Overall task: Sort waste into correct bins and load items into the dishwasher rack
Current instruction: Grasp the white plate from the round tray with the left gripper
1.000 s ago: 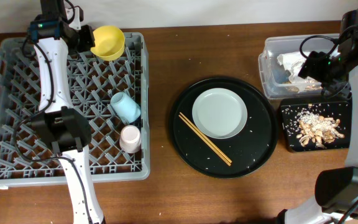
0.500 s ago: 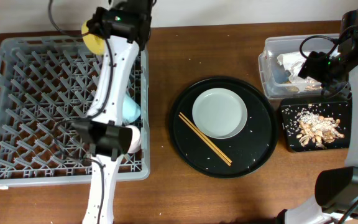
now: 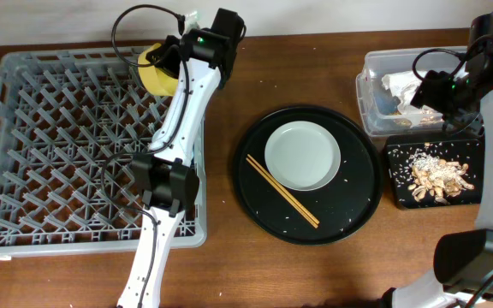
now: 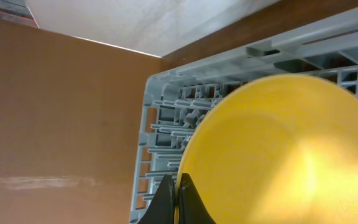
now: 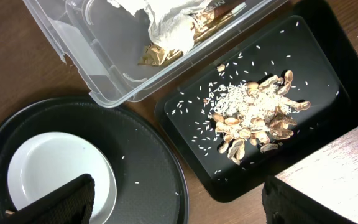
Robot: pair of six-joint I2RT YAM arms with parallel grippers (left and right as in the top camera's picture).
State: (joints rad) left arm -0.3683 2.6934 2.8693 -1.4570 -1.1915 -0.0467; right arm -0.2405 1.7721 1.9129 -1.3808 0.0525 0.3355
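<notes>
My left gripper is shut on the rim of the small yellow bowl and holds it over the far edge of the grey dishwasher rack. The left wrist view shows its jaws pinching the bowl above the rack. The pale grey plate and the chopsticks lie on the round black tray. My right gripper is open and empty, hovering near the clear tub, which holds the tissue. Rice and brown chunks lie in the shallow black tray. The cups are hidden by my left arm.
The right wrist view shows the plate, the tub with tissue, and the scraps in the black tray. A few rice grains lie on the round tray. Bare wood separates the rack and the round tray.
My left arm has swung rightwards along the rack's far edge, still holding the yellow bowl, and now covers both cups. The right arm has not moved.
</notes>
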